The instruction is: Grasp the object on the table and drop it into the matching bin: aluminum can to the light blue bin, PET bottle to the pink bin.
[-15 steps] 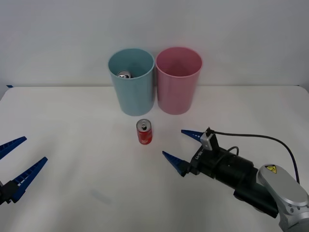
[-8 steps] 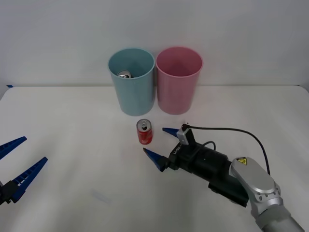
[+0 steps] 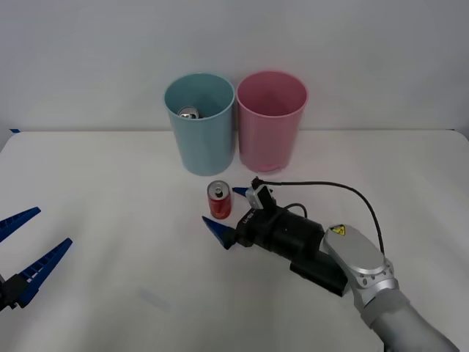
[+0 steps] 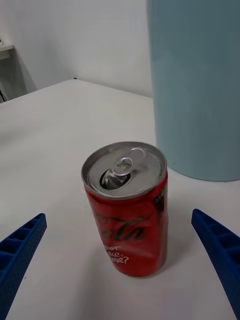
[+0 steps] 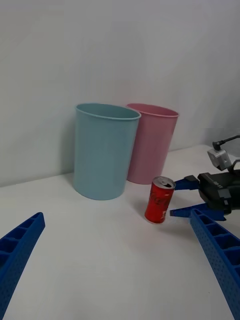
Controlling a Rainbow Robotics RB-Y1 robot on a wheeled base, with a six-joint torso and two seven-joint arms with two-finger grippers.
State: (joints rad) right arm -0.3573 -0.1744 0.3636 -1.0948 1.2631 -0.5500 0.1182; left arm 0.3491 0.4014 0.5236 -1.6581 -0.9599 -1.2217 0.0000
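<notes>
Blue ribbed left claw parked wide at table's left edge, well apart. Small red aluminum can upright, axis vertical, before pale teal-blue plastic bin. Right claw spread wide, can bracketed between tips, untouched; nearer arm judged right.

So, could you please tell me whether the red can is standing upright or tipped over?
Upright. The red can stands on its base on the table, silver top and pull tab facing up, between the open right gripper's fingers.
</notes>
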